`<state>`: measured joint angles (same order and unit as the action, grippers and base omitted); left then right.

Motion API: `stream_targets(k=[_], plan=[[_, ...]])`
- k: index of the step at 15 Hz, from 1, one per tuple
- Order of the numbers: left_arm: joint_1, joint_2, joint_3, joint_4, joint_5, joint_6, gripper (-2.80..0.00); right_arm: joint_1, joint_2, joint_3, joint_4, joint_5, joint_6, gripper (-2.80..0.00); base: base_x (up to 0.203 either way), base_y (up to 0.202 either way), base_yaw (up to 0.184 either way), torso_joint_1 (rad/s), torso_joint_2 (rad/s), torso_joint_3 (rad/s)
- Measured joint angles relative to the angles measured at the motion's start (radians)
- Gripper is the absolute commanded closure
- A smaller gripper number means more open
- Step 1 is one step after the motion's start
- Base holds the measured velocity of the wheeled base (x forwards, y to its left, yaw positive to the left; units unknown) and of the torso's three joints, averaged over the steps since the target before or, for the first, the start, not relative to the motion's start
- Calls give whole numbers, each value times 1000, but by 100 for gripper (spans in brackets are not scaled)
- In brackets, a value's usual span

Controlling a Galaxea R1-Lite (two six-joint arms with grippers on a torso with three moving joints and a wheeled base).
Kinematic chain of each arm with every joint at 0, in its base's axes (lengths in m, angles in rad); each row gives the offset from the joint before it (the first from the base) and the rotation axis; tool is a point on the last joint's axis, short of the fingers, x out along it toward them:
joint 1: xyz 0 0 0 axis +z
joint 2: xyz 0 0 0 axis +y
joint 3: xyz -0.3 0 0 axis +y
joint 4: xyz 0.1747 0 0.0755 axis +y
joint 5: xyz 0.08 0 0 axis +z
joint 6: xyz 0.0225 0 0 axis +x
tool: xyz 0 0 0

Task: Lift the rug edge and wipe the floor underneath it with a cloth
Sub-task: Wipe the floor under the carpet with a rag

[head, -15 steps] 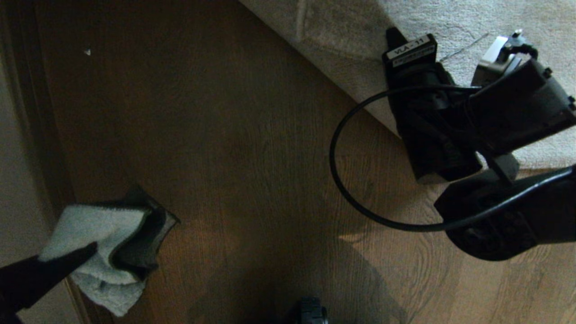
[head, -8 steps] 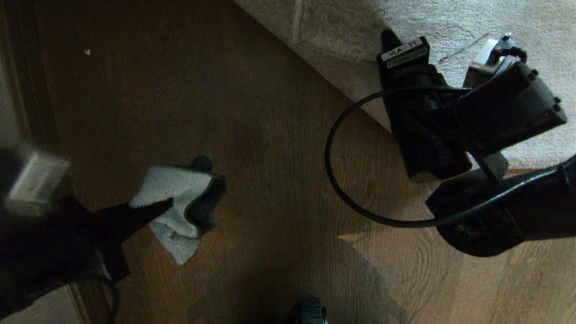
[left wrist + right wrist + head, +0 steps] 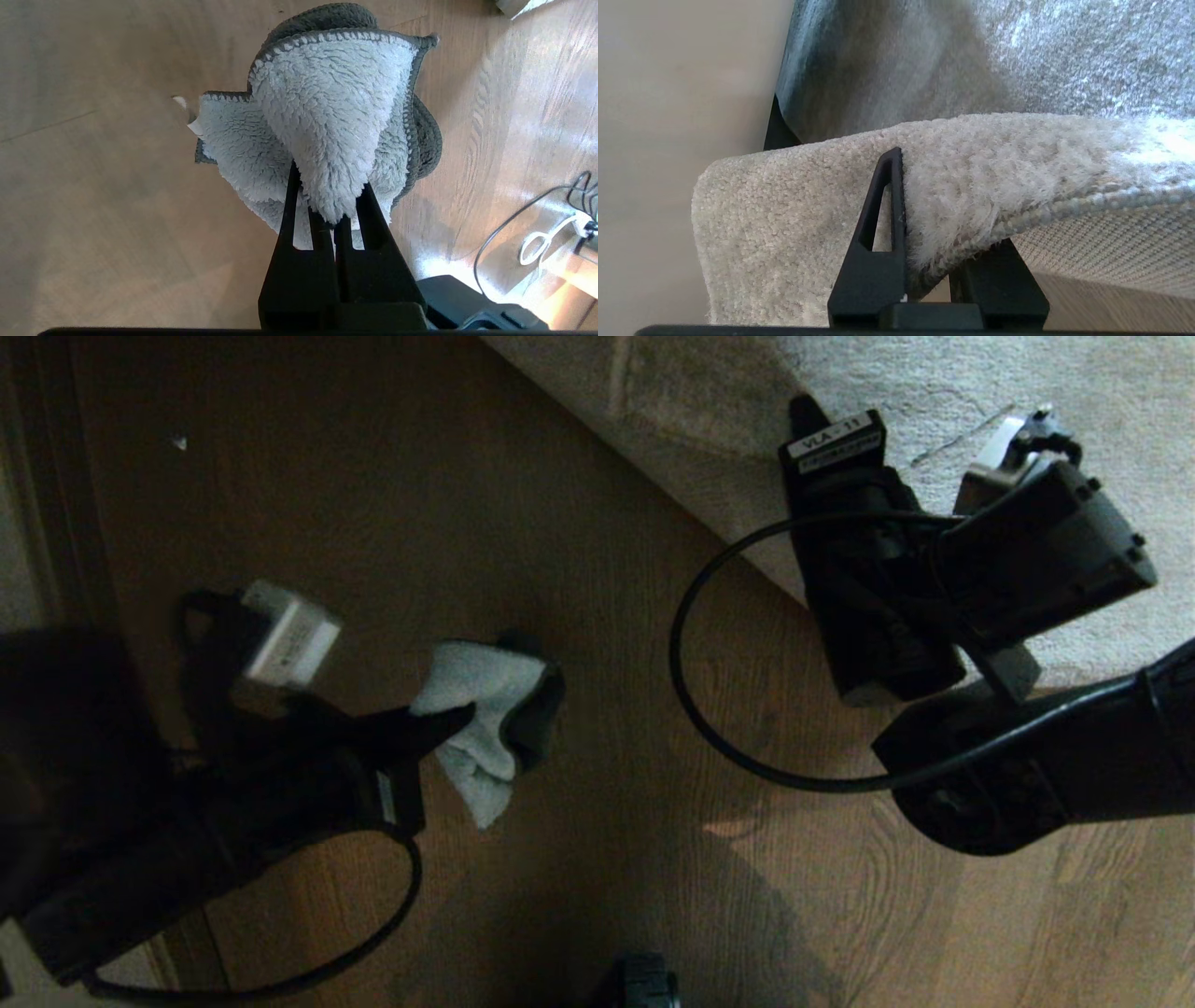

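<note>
Nearest to us, on the left, our left gripper [image 3: 448, 723] is clenched on the cloth [image 3: 490, 705]. In the left wrist view the two black fingers [image 3: 322, 224] pinch only the gathered lower corner of the cloth [image 3: 327, 121], and the rest of the pile fans out loose beyond the tips. The cloth hangs over the bare wooden floor [image 3: 560, 859], well apart from the rug.

We judge that this small bite is the first risk. If we press the cloth down and drag it, friction on the planks may pull the corner out from between the fingers, or the loose part may fold under, so that the hard fingertips scrape the floor instead of the fabric.

Farther, on the right, our right gripper [image 3: 924, 261] is closed on the rug edge [image 3: 952, 210]. One finger lies on the shaggy pile and the other is under the woven backing, and the edge is raised off the floor. In the head view the rug edge [image 3: 738, 537] runs diagonally, with the right gripper [image 3: 840, 588] sitting over it.

The second risk is here. The rug is large and heavy, and the grip is close to the hem, so it may slip out and fall on the left arm while we reach under. The black cable [image 3: 691, 700] that loops between the two arms could also catch the cloth on the way.
</note>
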<state>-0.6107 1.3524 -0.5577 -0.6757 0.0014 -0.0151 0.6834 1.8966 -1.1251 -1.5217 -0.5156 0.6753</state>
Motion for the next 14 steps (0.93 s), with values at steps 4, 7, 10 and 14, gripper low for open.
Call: stream_targets(k=[4, 7, 10, 14], plan=[[-75, 113, -31, -72, 34, -28, 0, -23, 1, -5, -1, 1, 1, 0, 0, 0, 0, 0, 0, 0], [-113, 218, -83, -182, 69, -32, 0, -34, 0, -9, -1, 3, 1, 0, 0, 0, 0, 0, 0, 0], [-129, 324, -179, -257, 87, -33, 0, -37, 1, -15, 0, 2, 1, 0, 0, 0, 0, 0, 0, 0], [-131, 440, -282, -340, 113, -33, 0, -44, 4, -22, 0, 2, 0, 0, 0, 0, 0, 0, 0, 0]])
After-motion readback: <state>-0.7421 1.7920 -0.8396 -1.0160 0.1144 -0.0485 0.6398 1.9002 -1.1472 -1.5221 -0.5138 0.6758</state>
